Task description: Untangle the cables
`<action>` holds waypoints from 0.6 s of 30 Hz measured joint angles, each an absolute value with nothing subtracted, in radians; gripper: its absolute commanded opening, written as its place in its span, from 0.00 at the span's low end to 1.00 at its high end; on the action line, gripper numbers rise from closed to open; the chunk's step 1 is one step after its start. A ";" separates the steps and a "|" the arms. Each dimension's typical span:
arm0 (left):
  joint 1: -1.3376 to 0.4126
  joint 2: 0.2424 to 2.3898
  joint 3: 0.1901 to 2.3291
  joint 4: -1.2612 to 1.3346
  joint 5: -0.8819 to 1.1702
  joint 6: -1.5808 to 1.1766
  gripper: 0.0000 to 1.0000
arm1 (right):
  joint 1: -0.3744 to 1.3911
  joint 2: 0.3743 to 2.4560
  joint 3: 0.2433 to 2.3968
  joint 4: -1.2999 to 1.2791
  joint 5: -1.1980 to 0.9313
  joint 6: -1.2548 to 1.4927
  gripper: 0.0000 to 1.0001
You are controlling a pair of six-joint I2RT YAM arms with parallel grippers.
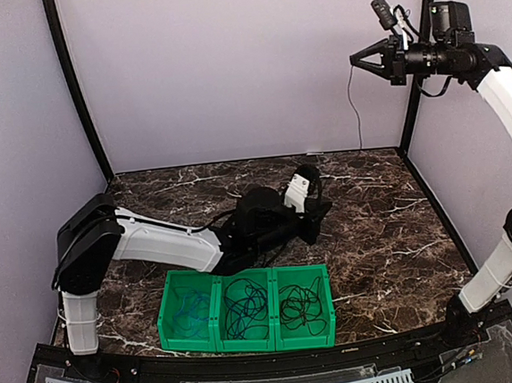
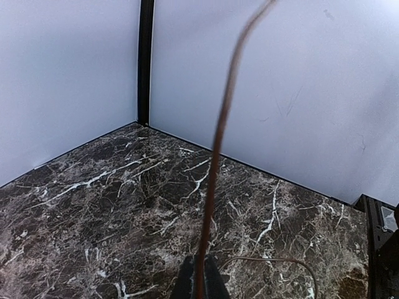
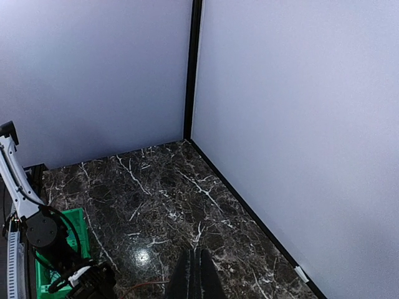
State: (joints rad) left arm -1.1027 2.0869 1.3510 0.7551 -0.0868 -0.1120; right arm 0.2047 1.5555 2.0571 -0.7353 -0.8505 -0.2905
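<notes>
A thin reddish-brown cable (image 2: 219, 124) rises taut from between the shut fingers of my left gripper (image 2: 199, 283) toward the upper right. Another stretch of it curves on the marble beside the fingers. In the top view my left gripper (image 1: 323, 206) sits low over the middle of the table. My right gripper (image 1: 355, 58) is raised high at the back right, and the cable (image 1: 355, 111) hangs down from its tip. In the right wrist view its fingers (image 3: 199, 274) look pressed together. A red cable stretch (image 3: 134, 288) lies on the table below.
A green three-compartment bin (image 1: 249, 343) stands at the near edge, with a coiled cable in each compartment; it also shows in the right wrist view (image 3: 70, 232). Purple walls and black corner posts (image 1: 414, 97) enclose the marble table (image 1: 394, 233).
</notes>
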 measured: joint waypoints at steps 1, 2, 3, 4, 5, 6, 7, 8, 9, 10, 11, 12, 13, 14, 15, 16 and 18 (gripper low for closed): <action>-1.103 2.053 1.332 0.735 -0.086 -0.116 0.00 | 0.205 1.537 2.013 -0.733 -0.867 -0.295 0.00; -1.103 1.999 1.311 0.704 -0.085 -0.123 0.00 | 0.205 1.519 1.969 -0.730 -0.883 -0.299 0.00; -1.103 1.982 1.305 0.695 -0.084 -0.125 0.00 | 0.206 1.505 1.932 -0.730 -0.896 -0.303 0.00; -1.103 1.937 1.291 0.669 -0.081 -0.134 0.00 | 0.212 1.489 1.885 -0.729 -0.910 -0.310 0.00; -1.103 1.890 1.278 0.637 -0.074 -0.143 0.00 | 0.218 1.475 1.840 -0.733 -0.920 -0.319 0.00; -1.103 1.842 1.267 0.609 -0.067 -0.152 0.00 | 0.231 1.465 1.798 -0.736 -0.925 -0.330 0.00; -1.103 1.797 1.259 0.581 -0.061 -0.163 0.00 | 0.247 1.458 1.763 -0.739 -0.927 -0.342 0.00; -1.104 1.757 1.251 0.554 -0.054 -0.173 0.00 | 0.278 1.449 1.715 -0.749 -0.928 -0.361 0.00; -1.105 1.728 1.246 0.535 -0.049 -0.181 0.00 | 0.303 1.446 1.685 -0.757 -0.929 -0.370 0.00; -1.106 1.697 1.238 0.514 -0.043 -0.191 0.00 | 0.336 1.439 1.644 -0.761 -0.929 -0.387 0.00; -1.109 1.671 1.225 0.495 -0.042 -0.199 0.00 | 0.369 1.433 1.602 -0.767 -0.929 -0.400 0.00; -1.113 1.652 1.213 0.479 -0.041 -0.205 0.00 | 0.392 1.428 1.570 -0.772 -0.929 -0.410 0.00; -1.121 1.633 1.190 0.457 -0.042 -0.215 0.00 | 0.428 1.420 1.522 -0.776 -0.928 -0.424 0.00; -1.128 1.624 1.174 0.442 -0.042 -0.221 0.00 | 0.447 1.416 1.494 -0.783 -0.928 -0.433 0.00; -1.138 1.618 1.152 0.425 -0.043 -0.227 0.00 | 0.472 1.412 1.458 -0.792 -0.926 -0.445 0.00; -1.148 1.616 1.127 0.407 -0.044 -0.234 0.00 | 0.493 1.407 1.427 -0.791 -0.925 -0.455 0.00; -1.170 1.616 1.078 0.370 -0.059 -0.244 0.00 | 0.531 1.397 1.356 -0.794 -0.917 -0.478 0.00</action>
